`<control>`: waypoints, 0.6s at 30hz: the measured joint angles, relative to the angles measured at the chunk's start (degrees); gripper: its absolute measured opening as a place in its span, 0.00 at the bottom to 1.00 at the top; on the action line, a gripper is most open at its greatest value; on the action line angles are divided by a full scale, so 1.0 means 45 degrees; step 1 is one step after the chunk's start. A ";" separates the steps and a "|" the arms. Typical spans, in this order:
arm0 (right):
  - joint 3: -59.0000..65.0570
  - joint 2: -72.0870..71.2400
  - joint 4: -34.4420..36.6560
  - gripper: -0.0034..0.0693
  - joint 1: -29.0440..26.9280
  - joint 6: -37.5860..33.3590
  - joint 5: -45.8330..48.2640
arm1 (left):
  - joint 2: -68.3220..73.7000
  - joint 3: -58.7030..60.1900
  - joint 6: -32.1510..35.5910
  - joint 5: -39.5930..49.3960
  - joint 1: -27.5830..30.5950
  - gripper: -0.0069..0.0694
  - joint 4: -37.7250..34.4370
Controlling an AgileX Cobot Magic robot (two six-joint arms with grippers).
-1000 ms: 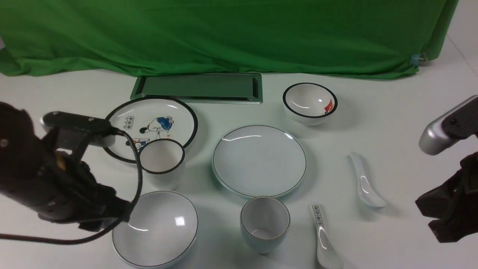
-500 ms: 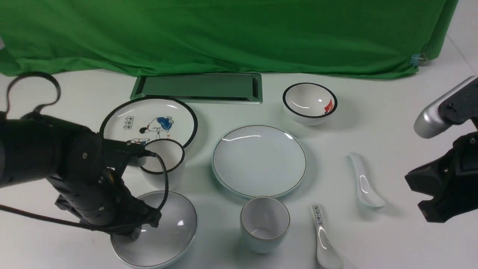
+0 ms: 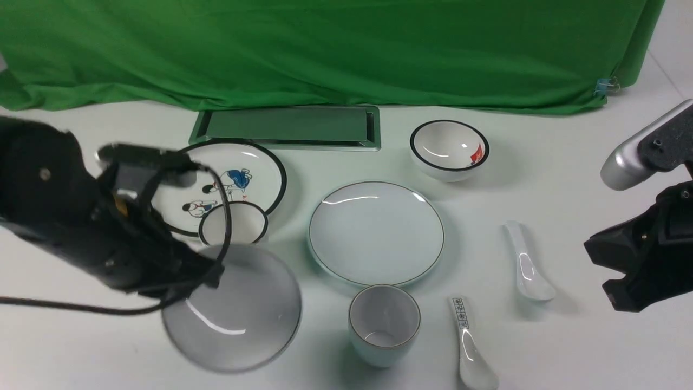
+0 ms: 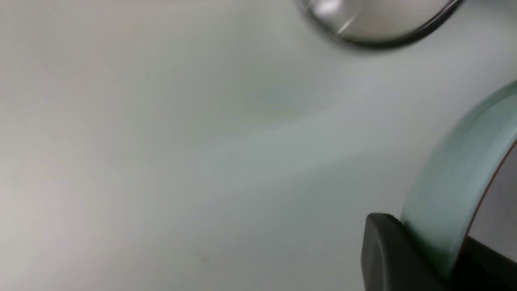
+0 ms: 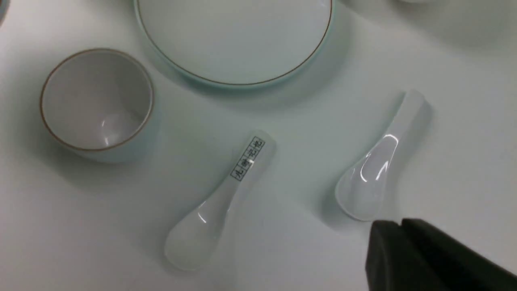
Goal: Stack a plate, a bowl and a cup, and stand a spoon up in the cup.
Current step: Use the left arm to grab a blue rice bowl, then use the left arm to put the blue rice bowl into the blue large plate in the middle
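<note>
1. Bowl (image 3: 238, 314) is off the table now. A second ago it lay flat at front left; it hangs tilted.
2. Left gripper (image 3: 208, 276) went from wide apart to clenched on the bowl's far-left rim. Left wrist view shows one finger (image 4: 387, 250) outside the wall and the other inside, with the rim pinched between.
3. Black-rimmed cup (image 3: 233, 225) stands just behind the bowl, partly hidden by it.
4. Key relation: plate (image 3: 376, 233) lies to the right of the held bowl and a little farther back, with nothing on it. Left arm is the nearer one. My guess is the bowl needs levelling before set-down.
5. Cup (image 3: 384, 325) is upright just in front of the plate, near the carry path, so there is a risk of clipping it.
6. Plain spoon (image 3: 528, 262) lies right of the plate with its handle pointing away. Right gripper (image 3: 606, 276) is near it, fingers together and empty.
</note>
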 joint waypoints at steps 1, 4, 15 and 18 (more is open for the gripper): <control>0.0000 0.0000 0.0000 0.13 0.0000 0.0000 -0.0112 | -0.0062 -0.0358 0.0241 0.0000 0.0000 0.08 -0.0318; 0.0000 0.0000 -0.0005 0.14 0.0000 0.0000 -0.0279 | 0.0122 -0.1616 0.1103 0.0017 0.0000 0.08 -0.1348; 0.0000 0.0000 -0.0015 0.14 0.0000 0.0010 -0.0362 | 0.5957 -0.6512 0.2670 0.0376 0.0000 0.08 -0.4668; 0.0000 0.0000 -0.0044 0.15 0.0000 0.0010 -0.0473 | 0.7180 -0.7369 0.2754 0.0618 0.0000 0.08 -0.5099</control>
